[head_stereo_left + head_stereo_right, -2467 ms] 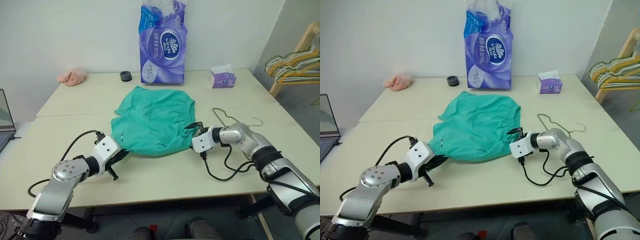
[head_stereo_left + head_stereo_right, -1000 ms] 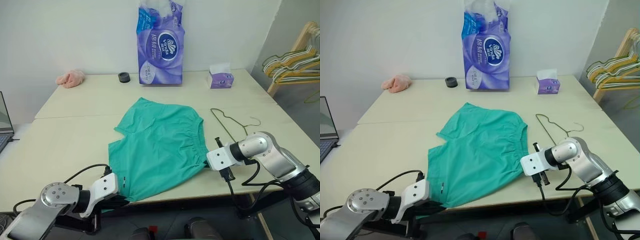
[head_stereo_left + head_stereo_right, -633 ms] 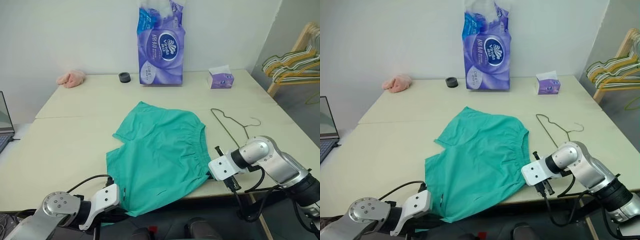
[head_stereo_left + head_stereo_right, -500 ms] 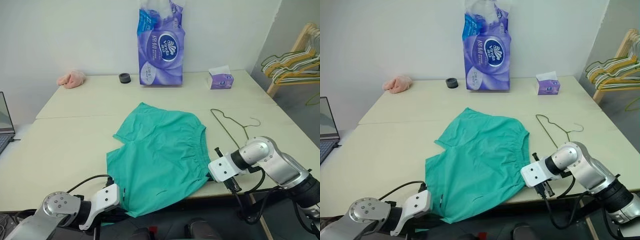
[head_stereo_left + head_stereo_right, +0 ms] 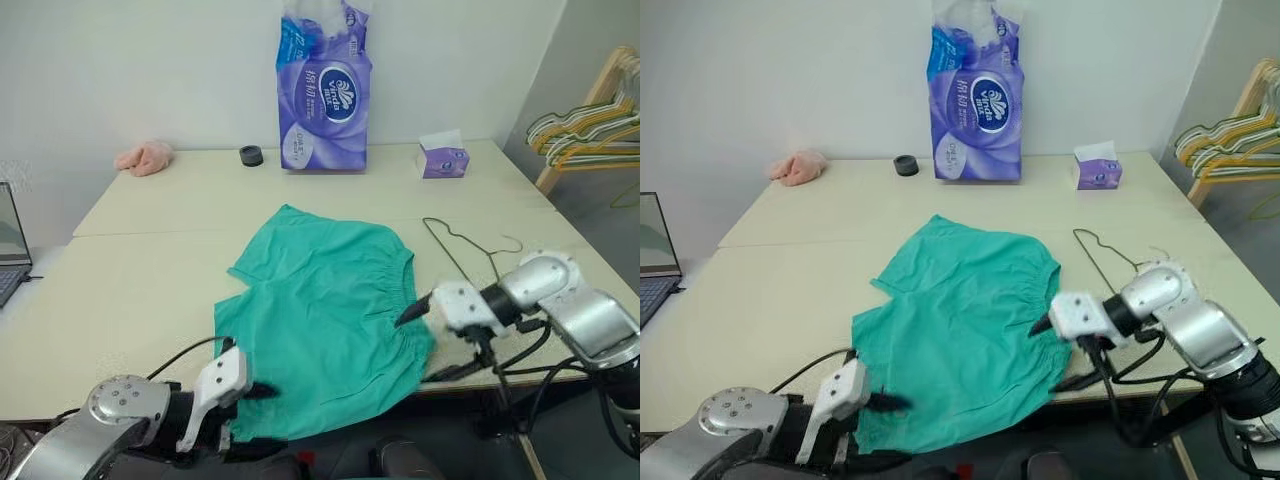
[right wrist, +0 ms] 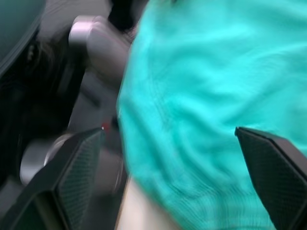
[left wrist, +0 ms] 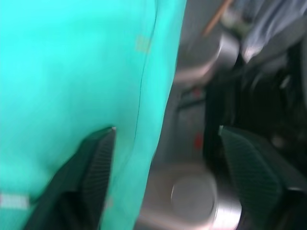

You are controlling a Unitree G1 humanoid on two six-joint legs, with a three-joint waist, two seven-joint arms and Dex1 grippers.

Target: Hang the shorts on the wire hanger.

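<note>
The teal-green shorts (image 5: pixel 320 320) lie flat near the table's front, their lower hem draped over the front edge. To their right the thin wire hanger (image 5: pixel 455 250) lies flat on the table. My left gripper (image 5: pixel 255 420) is at the shorts' front left corner, open. In the left wrist view its fingers (image 7: pixel 91 167) stand wide apart beside the fabric edge (image 7: pixel 72 72), gripping nothing. My right gripper (image 5: pixel 427 343) is open at the waistband's front right corner. Its fingers (image 6: pixel 76 167) are spread, and the teal cloth (image 6: pixel 206 96) lies loose beyond them.
At the back of the table (image 5: pixel 150 260) stand a purple tissue-roll pack (image 5: pixel 322 85), a small tissue box (image 5: pixel 444 158), a black ring (image 5: pixel 251 154) and a pink cloth lump (image 5: pixel 144 155). A laptop (image 5: pixel 8 250) is at the far left. A rack of hangers (image 5: pixel 590 130) stands to the right.
Both grippers have opened and let go of the shorts, and the right one has risen a little. Before that they had dragged the shorts toward the table's front edge.
</note>
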